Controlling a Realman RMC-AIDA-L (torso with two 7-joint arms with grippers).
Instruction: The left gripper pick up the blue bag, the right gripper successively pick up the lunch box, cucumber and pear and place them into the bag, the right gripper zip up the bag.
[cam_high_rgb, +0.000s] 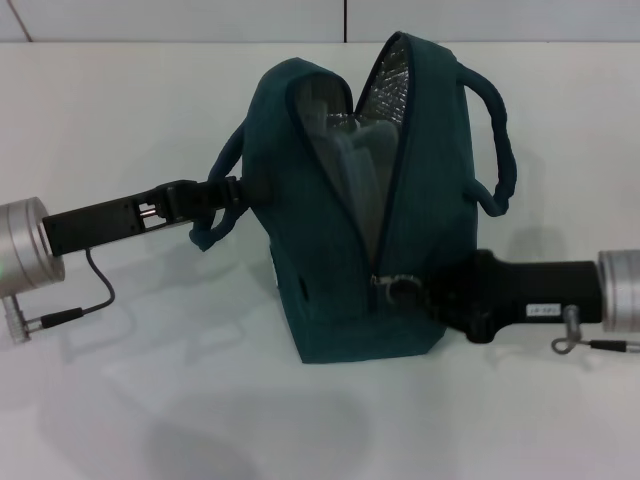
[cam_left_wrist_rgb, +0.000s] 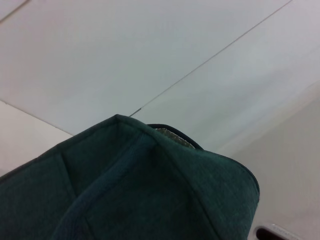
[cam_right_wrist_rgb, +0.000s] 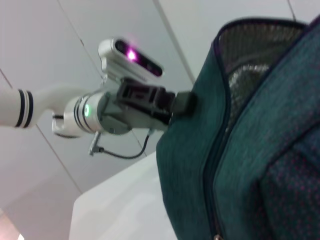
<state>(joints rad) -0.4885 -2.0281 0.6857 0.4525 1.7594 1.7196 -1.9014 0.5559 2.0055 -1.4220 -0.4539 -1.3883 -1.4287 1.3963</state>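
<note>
Standing upright on white table: blue bag, zipper half open. Left gripper pinching bag's side; right gripper touching zipper base, finger state indiscernible.

So the blue bag sits mid-bench, mouth gaping upward. Left end effector is against the bag's left side by a handle, right end effector at the zipper's lower end on its front-right.
</note>
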